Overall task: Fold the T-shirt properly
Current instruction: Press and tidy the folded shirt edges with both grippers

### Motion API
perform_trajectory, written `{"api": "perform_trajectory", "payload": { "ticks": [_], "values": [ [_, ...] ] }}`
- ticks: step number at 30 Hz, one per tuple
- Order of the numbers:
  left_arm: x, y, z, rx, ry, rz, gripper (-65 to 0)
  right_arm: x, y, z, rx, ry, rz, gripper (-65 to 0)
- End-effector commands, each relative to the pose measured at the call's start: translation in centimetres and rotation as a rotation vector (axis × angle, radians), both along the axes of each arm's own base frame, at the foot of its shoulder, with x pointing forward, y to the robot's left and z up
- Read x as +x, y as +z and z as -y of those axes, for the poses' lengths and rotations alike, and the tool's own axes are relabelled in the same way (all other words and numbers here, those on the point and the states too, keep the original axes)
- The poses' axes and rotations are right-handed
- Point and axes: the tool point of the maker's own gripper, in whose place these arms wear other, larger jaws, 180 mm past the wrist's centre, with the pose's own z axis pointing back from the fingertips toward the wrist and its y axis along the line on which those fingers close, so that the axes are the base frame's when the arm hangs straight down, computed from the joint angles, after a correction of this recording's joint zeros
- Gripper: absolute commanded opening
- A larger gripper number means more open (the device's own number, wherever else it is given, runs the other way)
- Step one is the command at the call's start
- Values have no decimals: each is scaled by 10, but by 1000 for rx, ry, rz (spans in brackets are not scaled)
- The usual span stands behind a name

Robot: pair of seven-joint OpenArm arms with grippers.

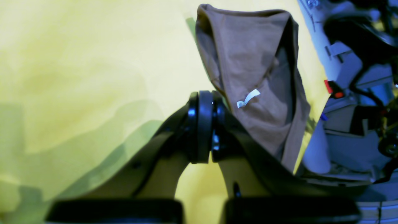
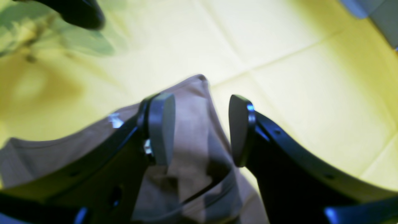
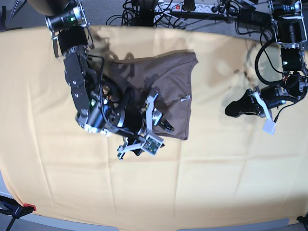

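Spread black jaws of right gripper [image 2: 199, 130] nearest the lens, straddling a fold of T-shirt [image 2: 189, 146], gripping nothing. Taupe T-shirt [image 3: 166, 89] lying partly folded on yellow cloth [image 3: 231, 183], toward the far side, middle of the table. Soft, light, limp; likely to sag and slide; best pinched at hem or shoulder seam. Small light tag [image 1: 247, 98] showing, no writing legible. Left gripper [image 3: 236, 109] clenched, empty, well apart.
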Motion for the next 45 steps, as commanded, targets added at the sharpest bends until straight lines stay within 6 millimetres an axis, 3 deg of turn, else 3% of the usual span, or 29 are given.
{"api": "perform_trajectory", "payload": {
  "ticks": [1, 6, 10, 14, 17, 19, 24, 31, 36, 37, 40, 41, 45],
  "values": [
    [9, 19, -4, -11, 5, 60, -650, 13, 18, -2, 33, 0, 40, -349],
    [9, 19, -4, -11, 5, 60, -650, 33, -7, 4, 5, -15, -71, -345],
    [9, 19, -4, -14, 7, 63, -650, 17, -30, -1, 22, 61, -224, -345],
    [9, 19, -4, -13, 7, 62, -650, 14, -37, -3, 47, 68, -276, -346],
    [9, 18, -4, -14, 7, 61, -650, 14, -36, -5, 54, 70, -275, -351],
    [9, 18, -3, -15, 7, 61, -650, 14, -33, -8, 71, 73, -268, -390],
    [9, 18, -1, -21, 6, 60, -650, 13, -26, -19, 106, 86, -259, -650],
    [9, 17, 4, -38, 5, 60, -650, 12, -5, -43, 209, 113, -225, -650],
    [10, 18, 4, -39, 5, 64, -650, 16, -10, -46, 156, 97, -196, -650],
    [10, 20, 4, -45, 6, 67, -650, 17, -8, -45, 156, 97, -192, -600],
    [12, 29, 6, -81, 4, 84, -650, 23, -1, -45, 153, 97, -174, -346],
    [12, 32, 7, -87, -6, 85, -650, 25, 1, -43, 140, 96, -168, -295],
    [5, 33, 14, -39, -86, 72, -650, 37, 8, -27, 51, 71, -164, -319]
  ]
}}
